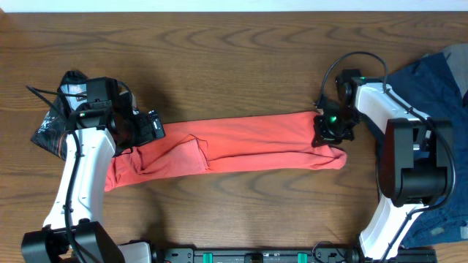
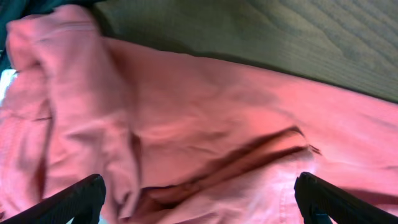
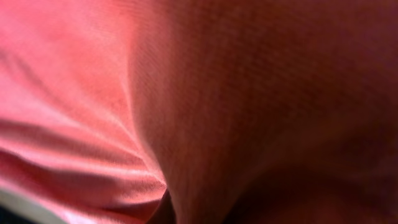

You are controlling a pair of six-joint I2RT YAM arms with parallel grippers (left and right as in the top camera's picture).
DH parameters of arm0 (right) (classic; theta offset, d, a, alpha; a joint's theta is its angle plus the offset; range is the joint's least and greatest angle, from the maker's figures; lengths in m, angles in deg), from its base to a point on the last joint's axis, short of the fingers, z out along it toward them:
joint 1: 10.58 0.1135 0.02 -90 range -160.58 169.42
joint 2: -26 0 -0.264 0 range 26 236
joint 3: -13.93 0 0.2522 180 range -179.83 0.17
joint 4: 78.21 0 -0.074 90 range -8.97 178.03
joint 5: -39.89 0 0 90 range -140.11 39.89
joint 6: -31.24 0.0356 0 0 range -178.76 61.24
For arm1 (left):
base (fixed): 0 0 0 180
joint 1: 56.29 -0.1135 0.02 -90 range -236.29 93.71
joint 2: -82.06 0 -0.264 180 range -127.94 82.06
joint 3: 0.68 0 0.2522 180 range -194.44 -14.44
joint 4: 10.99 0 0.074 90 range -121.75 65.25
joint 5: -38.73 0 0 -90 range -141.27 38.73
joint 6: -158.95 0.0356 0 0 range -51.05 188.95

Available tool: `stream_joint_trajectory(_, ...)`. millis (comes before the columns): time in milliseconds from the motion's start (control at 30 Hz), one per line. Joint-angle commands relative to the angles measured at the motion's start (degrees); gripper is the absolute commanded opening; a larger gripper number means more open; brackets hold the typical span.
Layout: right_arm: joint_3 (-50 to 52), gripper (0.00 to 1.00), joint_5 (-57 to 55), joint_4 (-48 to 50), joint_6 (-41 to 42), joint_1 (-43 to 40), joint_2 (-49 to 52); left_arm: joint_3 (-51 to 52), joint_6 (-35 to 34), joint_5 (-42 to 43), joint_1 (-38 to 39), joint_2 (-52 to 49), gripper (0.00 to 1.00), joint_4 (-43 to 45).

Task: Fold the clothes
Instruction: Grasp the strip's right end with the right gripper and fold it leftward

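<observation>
**Right gripper (image 1: 333, 131) clenched on the T-shirt (image 1: 256, 142), left gripper (image 1: 148, 127) released**

The right gripper is shut at the right-hand end of the coral-red T-shirt. Its wrist camera shows nothing but red cloth pressed close, so I judge that it pinches the fabric there. The left gripper hangs over the opposite end with its jaws spread wide and nothing between them. In its wrist view the two dark fingertips frame a rumpled patch of shirt below.

The wooden table (image 1: 234, 51) carries everything. Across its middle the T-shirt lies as one long narrow band running left to right. Its long edges look turned in, and the lettering is not visible. A navy garment (image 1: 431, 73) is heaped at the right edge behind the right arm, apart from the shirt. A black garment (image 1: 50, 133) sits at the far left beside the left arm. Near the left end of the band, a lumpy flap and a dark crease show that the cloth there is not flat.

My reading is that the lengthwise folds are done. What is left is to bring one end over toward the other to shorten the band, and to smooth the bunched left end.
</observation>
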Motion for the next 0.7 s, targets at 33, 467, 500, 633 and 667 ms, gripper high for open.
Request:
stream_joint_trajectory(33, -3.87, 0.01, -18.08, -2.29, 7.30, -4.00, 1.95, -0.46, 0.72, 0.13, 0.00, -0.02, 0.98, -0.74)
stream_joint_trajectory(467, -18.60, 0.01, -19.67, -16.94, 9.79, -3.45, 1.42, -0.46, 0.72, 0.13, 0.00, -0.02, 0.98, -1.53)
stream_joint_trajectory(500, -19.17, 0.01, -19.45, -17.94, 10.54, -1.99, 1.42, -0.46, 0.72, 0.13, 0.00, -0.02, 0.98, -1.70)
stream_joint_trajectory(633, -19.63, 0.03, -17.88, -19.52, 13.49, 5.29, 1.42, -0.42, 0.72, 0.13, 0.00, -0.02, 0.98, -2.29)
stream_joint_trajectory(667, -19.63, 0.04, -16.85, -19.56, 13.73, 6.99, 1.42, -0.42, 0.72, 0.13, 0.00, -0.02, 0.98, -2.43)
